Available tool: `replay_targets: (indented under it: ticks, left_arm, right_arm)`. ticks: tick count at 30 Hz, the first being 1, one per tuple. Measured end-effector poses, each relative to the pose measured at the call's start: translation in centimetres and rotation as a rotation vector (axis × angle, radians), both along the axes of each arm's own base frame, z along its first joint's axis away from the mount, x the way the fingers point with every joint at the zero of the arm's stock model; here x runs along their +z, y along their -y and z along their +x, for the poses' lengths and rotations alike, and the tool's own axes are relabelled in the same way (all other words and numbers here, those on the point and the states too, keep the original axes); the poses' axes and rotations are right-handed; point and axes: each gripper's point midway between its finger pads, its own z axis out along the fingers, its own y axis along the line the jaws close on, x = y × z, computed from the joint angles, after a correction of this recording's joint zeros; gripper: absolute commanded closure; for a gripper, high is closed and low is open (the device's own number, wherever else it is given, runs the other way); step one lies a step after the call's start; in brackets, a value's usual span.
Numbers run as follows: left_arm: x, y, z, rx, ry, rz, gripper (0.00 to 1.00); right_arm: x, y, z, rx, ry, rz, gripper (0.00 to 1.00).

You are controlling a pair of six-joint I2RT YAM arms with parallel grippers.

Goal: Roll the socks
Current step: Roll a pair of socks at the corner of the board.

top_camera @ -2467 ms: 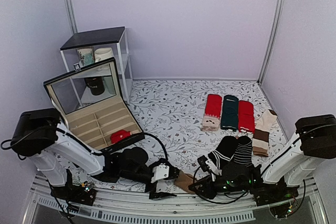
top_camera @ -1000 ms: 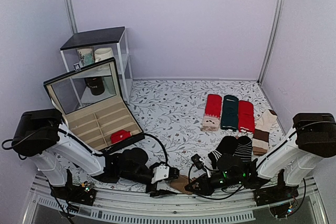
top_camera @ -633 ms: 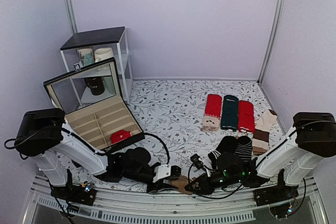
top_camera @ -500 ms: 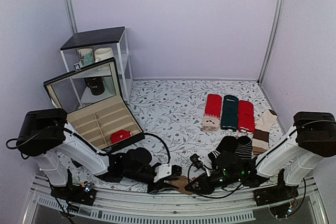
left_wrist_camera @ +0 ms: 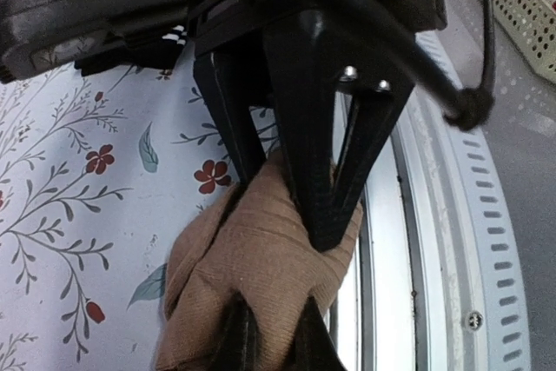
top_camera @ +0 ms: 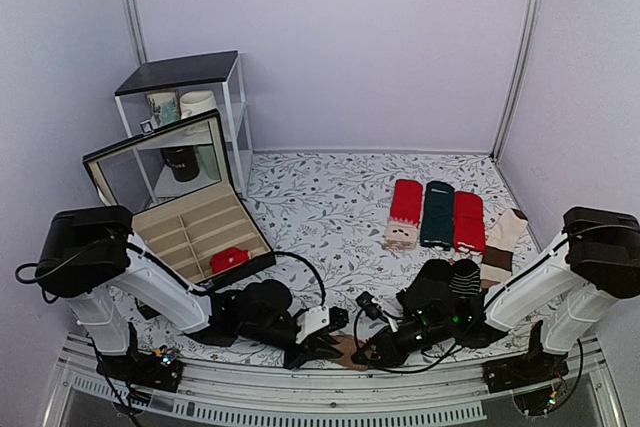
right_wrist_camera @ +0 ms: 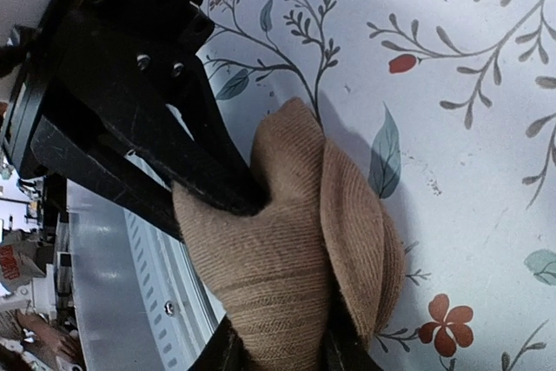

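From above, the brown socks (top_camera: 349, 351) are almost wholly covered where the left gripper (top_camera: 329, 345) and right gripper (top_camera: 367, 349) meet, only a tan sliver showing, and the striped socks (top_camera: 464, 276) lie partly behind the right arm (top_camera: 530, 283). In the left wrist view the bundle's lower end and that gripper's closed fingers (left_wrist_camera: 241, 341) run off the bottom edge; in the right wrist view the fingertips (right_wrist_camera: 224, 347) barely enter the frame, so their hold cannot be judged

The left gripper (left_wrist_camera: 273, 341), open 1 second ago, has closed on the socks (left_wrist_camera: 252, 258).
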Motion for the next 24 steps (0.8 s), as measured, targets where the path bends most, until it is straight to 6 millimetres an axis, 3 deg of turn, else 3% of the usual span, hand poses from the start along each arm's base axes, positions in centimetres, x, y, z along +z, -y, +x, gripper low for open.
replay_targets:
  ticks: [4,10,15,18,24]
  left_arm:
    - [-0.2,0.3,-0.1,0.006,-0.038,0.004,1.0]
    - [-0.5,1.3,0.1,0.03,-0.089,0.001,1.0]
    - [-0.4,1.5,0.0,0.038,-0.113,-0.005,1.0]
    - [-0.5,1.5,-0.2,0.027,-0.124,-0.004,1.0]
    - [-0.5,1.5,-0.4,0.02,-0.129,-0.003,1.0]
  right_arm:
    - [0.6,-0.2,0.3,0.013,0.034,-0.02,0.56]
    - [1.6,1.5,2.3,-0.032,0.218,-0.096,0.52]
    - [3.9,3.4,3.9,-0.081,0.453,-0.115,0.5]
    - [4.8,3.5,3.3,-0.06,0.584,-0.12,0.5]
    - [4.5,2.7,-0.1,0.093,0.804,-0.175,0.5]
